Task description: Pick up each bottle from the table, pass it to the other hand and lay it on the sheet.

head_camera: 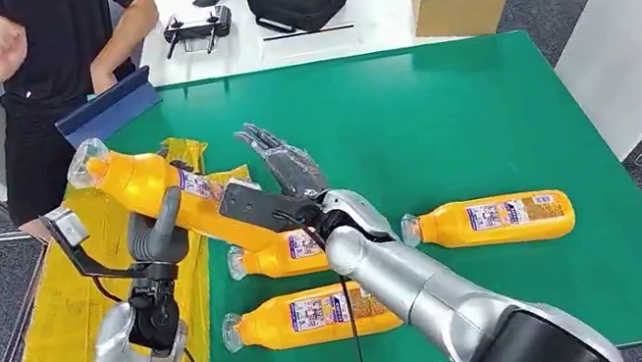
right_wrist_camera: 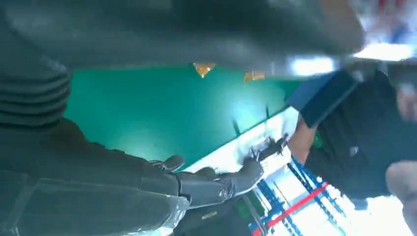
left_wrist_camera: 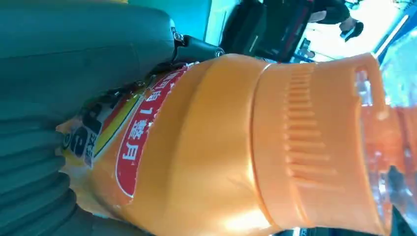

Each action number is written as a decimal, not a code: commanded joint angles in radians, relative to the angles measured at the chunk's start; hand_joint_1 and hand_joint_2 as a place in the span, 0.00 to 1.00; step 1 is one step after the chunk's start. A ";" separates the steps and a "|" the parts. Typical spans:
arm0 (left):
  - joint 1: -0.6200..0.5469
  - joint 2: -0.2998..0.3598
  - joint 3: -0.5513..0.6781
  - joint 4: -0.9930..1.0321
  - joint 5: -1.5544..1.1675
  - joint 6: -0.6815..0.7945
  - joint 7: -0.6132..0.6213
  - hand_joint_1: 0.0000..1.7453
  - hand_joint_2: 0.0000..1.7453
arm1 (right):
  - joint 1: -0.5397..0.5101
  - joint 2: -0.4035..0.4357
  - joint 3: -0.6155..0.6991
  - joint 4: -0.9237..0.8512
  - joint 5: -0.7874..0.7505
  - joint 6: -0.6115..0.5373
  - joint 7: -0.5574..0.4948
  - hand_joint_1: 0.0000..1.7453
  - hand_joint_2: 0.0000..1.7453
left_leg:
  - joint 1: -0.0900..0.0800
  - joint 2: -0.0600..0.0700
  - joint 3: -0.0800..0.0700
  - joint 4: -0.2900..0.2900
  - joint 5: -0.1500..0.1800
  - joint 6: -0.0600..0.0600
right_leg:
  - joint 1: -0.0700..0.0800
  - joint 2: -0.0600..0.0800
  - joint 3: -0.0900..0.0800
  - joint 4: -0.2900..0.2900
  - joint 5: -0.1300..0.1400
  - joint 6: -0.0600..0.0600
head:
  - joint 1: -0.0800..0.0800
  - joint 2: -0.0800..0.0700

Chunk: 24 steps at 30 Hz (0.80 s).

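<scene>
The held orange bottle (head_camera: pixel 161 191) hangs tilted above the left part of the green desk (head_camera: pixel 446 119), its clear cap toward ten o'clock and its base toward four o'clock, over the seam between desk and yellow sheet (head_camera: pixel 72 315). The left hand (head_camera: pixel 156 238) has its fingers clamped round the bottle's body from below, the left wrist view showing the label pressed against them. The right hand (head_camera: pixel 281 173) sits just beside the bottle's base with its fingers spread and holding nothing, which reads as the handover just made or about to be completed. Three more orange bottles lie on the desk: one (head_camera: pixel 278 254) under the right forearm, one (head_camera: pixel 309 316) at six o'clock, one (head_camera: pixel 488 220) at three o'clock. The sheet spreads at eight o'clock with open room for laying the bottle down. A person (head_camera: pixel 45 50) stands at eleven o'clock, close to the sheet's far edge.
</scene>
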 commanded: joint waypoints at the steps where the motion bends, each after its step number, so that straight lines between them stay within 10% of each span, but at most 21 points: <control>1: 0.019 0.057 0.087 -0.052 -0.030 0.013 -0.009 1.00 1.00 | 0.093 -0.130 -0.171 -0.373 0.070 0.052 0.006 0.00 0.00 | 0.002 -0.002 0.004 0.000 -0.002 -0.004 | 0.001 -0.003 0.005 -0.001 -0.002 -0.002 | 0.000 0.000; 10: 0.084 0.103 0.199 -0.137 -0.160 0.054 -0.047 1.00 1.00 | 0.245 -0.240 -0.246 -0.672 0.089 0.071 0.000 0.00 0.00 | 0.002 -0.002 0.004 0.001 -0.002 -0.004 | 0.002 -0.003 0.005 -0.001 -0.003 -0.003 | 0.000 0.000; 24: 0.058 0.249 0.257 -0.134 -1.031 0.519 -0.087 1.00 1.00 | 0.402 -0.314 -0.305 -0.801 0.127 0.072 -0.012 0.00 0.00 | 0.001 -0.002 0.001 0.000 -0.001 -0.003 | 0.001 -0.002 0.001 -0.001 -0.001 -0.002 | 0.000 0.000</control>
